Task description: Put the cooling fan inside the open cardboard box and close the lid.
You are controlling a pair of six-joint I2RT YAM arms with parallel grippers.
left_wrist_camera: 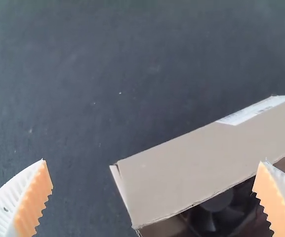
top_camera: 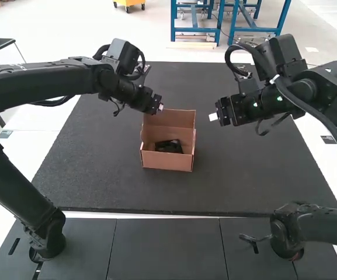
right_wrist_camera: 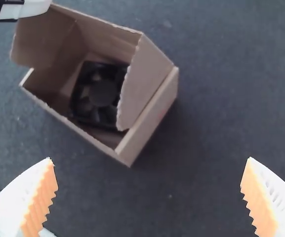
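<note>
A small cardboard box [top_camera: 168, 153] stands open in the middle of the black mat, its lid flap [top_camera: 169, 119] raised at the back. The black cooling fan [top_camera: 169, 146] lies inside it, and the fan [right_wrist_camera: 99, 98] sits flat on the box floor in the right wrist view. My left gripper [top_camera: 158, 107] hovers open just above the lid's back left corner; the lid [left_wrist_camera: 206, 163] lies between its orange-padded fingers [left_wrist_camera: 31, 197], with no contact visible. My right gripper [top_camera: 215, 116] hangs open to the right of the box [right_wrist_camera: 102, 84], apart from it.
The black mat [top_camera: 98, 157] covers the table, with bare room on all sides of the box. A white table edge runs along the left and right. The arm bases stand at the near corners.
</note>
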